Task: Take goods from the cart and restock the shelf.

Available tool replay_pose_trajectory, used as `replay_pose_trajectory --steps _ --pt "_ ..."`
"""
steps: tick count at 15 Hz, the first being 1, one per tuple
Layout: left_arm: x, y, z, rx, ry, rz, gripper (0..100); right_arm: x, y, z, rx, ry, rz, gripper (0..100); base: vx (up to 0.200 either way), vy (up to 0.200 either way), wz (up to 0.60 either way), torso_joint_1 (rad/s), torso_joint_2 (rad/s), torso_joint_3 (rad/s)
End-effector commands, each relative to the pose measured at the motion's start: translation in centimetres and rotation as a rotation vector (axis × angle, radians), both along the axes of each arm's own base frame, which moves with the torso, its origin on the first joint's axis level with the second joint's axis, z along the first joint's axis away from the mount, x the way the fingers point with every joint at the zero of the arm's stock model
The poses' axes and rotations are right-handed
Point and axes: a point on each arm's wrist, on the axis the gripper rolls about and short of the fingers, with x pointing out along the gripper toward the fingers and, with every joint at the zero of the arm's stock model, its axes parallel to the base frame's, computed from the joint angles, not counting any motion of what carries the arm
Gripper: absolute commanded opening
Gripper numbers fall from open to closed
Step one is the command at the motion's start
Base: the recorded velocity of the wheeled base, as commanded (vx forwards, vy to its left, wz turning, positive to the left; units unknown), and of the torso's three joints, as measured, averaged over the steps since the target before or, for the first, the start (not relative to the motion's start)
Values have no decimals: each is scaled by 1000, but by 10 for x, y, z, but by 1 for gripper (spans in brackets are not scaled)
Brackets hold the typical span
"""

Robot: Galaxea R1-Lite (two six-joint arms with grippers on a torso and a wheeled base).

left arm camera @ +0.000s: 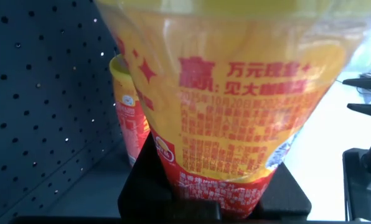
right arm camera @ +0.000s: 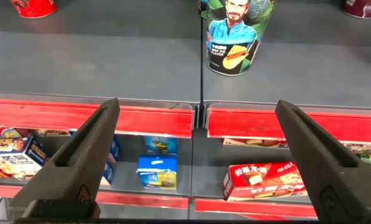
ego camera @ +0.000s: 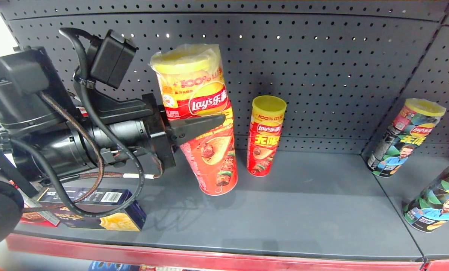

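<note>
The left gripper [ego camera: 203,126] is clamped across the middle of the held chip can [ego camera: 198,94], with 1 dark finger lying over its front. The mid-height grip is probably there so the tall tube does not topple as its base meets the shelf [ego camera: 303,210]. This can leans, its top tipped away from the standing red can [ego camera: 266,135], just beside it and nearer the shelf's front. Whether its base touches the shelf I cannot tell.

It looks meant to line up with that twin (same red and yellow print). Both are smooth cylinders with yellow lids, and the held one wears crinkled clear film on top. Behind the standing red can rises a matte perforated back panel [ego camera: 322,67]. Well apart from it stand 2 green cans [ego camera: 405,139]. The right gripper [right arm camera: 198,106] gapes wide with nothing between its wedge-shaped fingers, facing the shelf's red front lip [right arm camera: 148,118].
</note>
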Motion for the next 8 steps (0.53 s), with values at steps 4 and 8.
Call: replay_pose_trajectory --steps 4,8 --pt "7 -3 -8 10 16 -3 0 0 0 0 1 -1 -1 100 0 0 0 0 0 0" --pt "9 -4 -10 12 22 -4 0 0 0 0 1 1 0 100 0 0 0 0 0 0"
